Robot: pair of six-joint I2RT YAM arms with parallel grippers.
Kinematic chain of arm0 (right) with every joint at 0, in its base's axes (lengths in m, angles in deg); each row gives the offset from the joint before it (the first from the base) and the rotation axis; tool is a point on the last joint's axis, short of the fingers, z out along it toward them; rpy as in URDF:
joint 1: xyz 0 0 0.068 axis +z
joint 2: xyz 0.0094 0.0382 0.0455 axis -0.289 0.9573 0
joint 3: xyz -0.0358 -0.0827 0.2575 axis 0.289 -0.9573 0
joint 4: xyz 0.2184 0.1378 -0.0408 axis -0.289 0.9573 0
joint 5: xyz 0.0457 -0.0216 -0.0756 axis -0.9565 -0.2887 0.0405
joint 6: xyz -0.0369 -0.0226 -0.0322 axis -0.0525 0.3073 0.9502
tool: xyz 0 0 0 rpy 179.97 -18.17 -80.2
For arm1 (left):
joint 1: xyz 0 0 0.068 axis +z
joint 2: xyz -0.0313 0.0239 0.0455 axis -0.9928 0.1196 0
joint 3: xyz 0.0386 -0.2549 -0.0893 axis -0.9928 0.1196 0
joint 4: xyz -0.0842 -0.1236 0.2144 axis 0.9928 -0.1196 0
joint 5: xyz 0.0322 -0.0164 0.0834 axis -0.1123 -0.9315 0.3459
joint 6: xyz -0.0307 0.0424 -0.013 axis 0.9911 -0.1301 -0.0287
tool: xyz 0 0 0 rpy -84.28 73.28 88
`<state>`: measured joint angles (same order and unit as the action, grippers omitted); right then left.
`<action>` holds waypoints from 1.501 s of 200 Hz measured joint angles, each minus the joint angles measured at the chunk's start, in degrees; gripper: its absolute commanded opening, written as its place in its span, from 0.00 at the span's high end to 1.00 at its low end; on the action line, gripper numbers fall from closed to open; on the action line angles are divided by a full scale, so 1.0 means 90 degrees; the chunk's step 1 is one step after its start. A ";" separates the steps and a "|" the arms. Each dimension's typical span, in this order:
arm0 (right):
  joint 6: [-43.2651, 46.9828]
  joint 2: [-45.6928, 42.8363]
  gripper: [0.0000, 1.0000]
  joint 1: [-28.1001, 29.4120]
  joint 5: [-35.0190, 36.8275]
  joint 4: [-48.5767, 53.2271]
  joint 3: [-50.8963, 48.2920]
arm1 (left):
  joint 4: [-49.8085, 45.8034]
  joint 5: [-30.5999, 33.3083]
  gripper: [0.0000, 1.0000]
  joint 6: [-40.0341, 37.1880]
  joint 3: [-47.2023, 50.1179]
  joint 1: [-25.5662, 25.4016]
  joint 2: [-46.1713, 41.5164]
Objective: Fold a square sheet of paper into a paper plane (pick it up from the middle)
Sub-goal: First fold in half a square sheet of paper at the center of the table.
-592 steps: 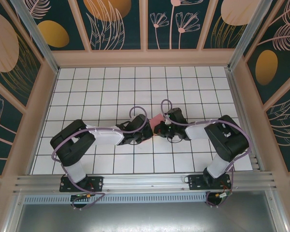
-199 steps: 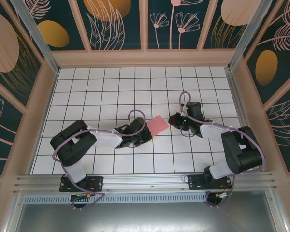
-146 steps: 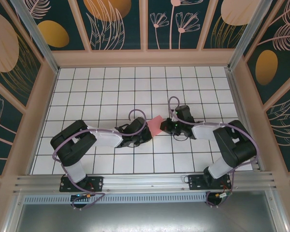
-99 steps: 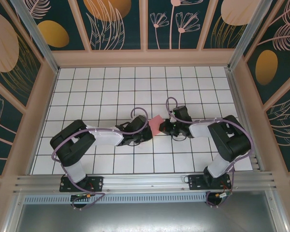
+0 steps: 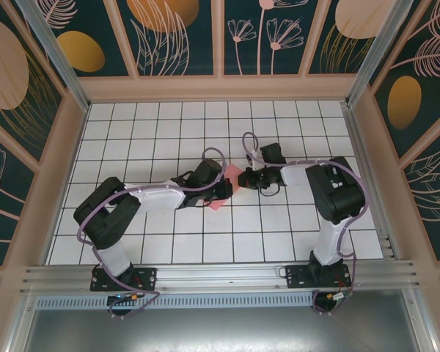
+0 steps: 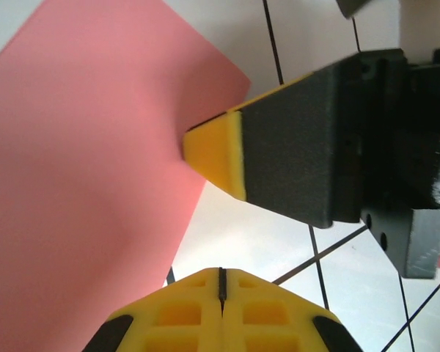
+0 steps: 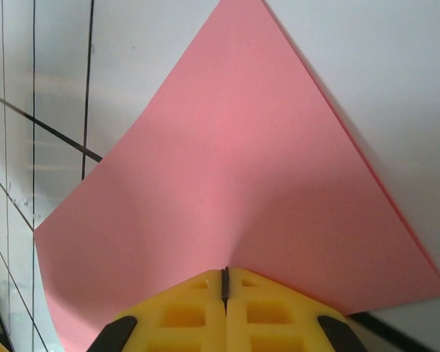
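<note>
My right fingers, apart from the square sheet of paper a second ago, have come in and now touch it, shut. My left fingers stay closed, beside its edge, over the middle of the surface. With a hand at each side, I judge it ready for a fold.

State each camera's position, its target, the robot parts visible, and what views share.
Top external: high behind the robot, looking down at the table; left arm, left hand, right arm, right hand.
Left wrist: faces the square sheet of paper; own shut fingers, right hand's tip.
Right wrist: faces the paper; own shut fingers.
Shared: the paper.
</note>
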<state>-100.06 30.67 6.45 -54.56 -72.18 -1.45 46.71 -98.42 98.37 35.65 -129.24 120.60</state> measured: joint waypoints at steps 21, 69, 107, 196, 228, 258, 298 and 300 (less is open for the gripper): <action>0.0279 0.0100 1.00 -0.0002 -0.0051 0.0168 0.0209 | -0.0036 -0.0039 1.00 -0.0231 -0.0124 0.0085 0.0155; 0.0347 0.0097 1.00 -0.0002 -0.0036 0.0265 0.0250 | -0.0665 0.0454 1.00 -0.0483 -0.0372 0.0177 0.0432; 0.0172 0.0097 1.00 0.0000 0.0097 0.0262 0.0267 | -0.0969 0.0770 1.00 -0.0481 -0.0345 0.0177 0.0432; -0.0444 0.0097 1.00 0.0041 0.0289 0.0177 0.0333 | -0.0442 0.0107 1.00 0.0328 0.0330 0.0219 0.0211; -0.0668 0.0097 1.00 0.0097 0.0267 0.0039 0.0335 | -0.0338 -0.0219 1.00 0.0653 0.0454 0.0216 0.0155; -0.0799 0.0097 1.00 0.0170 0.0265 -0.0063 0.0325 | -0.0238 -0.0323 1.00 0.0719 0.0464 0.0216 0.0143; -0.0814 0.0109 1.00 0.0187 0.0267 -0.0083 0.0265 | 0.0248 -0.0563 1.00 0.0345 0.0461 0.0216 0.0143; -0.0814 0.0109 1.00 0.0187 0.0267 -0.0083 0.0265 | 0.0279 -0.0580 1.00 0.0323 0.0464 0.0216 0.0143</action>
<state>-107.38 31.66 8.13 -52.15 -72.92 0.93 49.23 -103.65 101.27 39.82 -127.29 121.89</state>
